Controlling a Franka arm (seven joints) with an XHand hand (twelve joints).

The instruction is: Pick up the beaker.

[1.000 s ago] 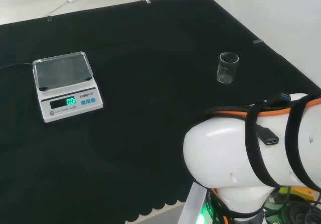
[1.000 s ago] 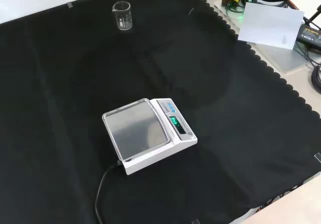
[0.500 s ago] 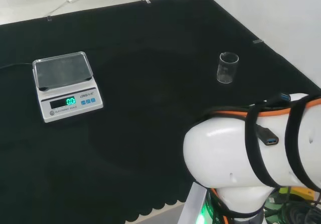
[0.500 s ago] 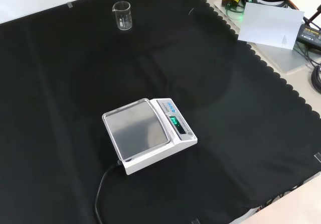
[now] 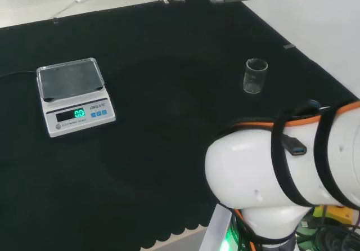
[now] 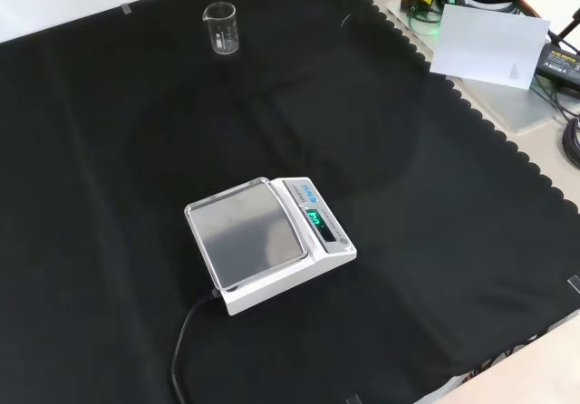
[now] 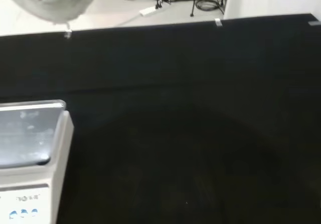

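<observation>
The beaker (image 5: 255, 76) (image 6: 221, 28) stands upright on the black cloth of the surface (image 5: 169, 121) (image 6: 109, 196), with nothing touching it. In the front view it is near the far edge of the cloth, to the left of the middle. The scale (image 5: 74, 95) (image 6: 267, 241) (image 7: 30, 158) stands well apart from it, with a lit green display. In the wrist view a blurred white part of the hand (image 7: 57, 0) shows, but I cannot tell if its fingers are straight or curled.

The head camera is looking down over the arm, the front camera is facing it across the cloth, both sharing the scale (image 5: 75, 96), which the wrist camera is viewing closely.
</observation>
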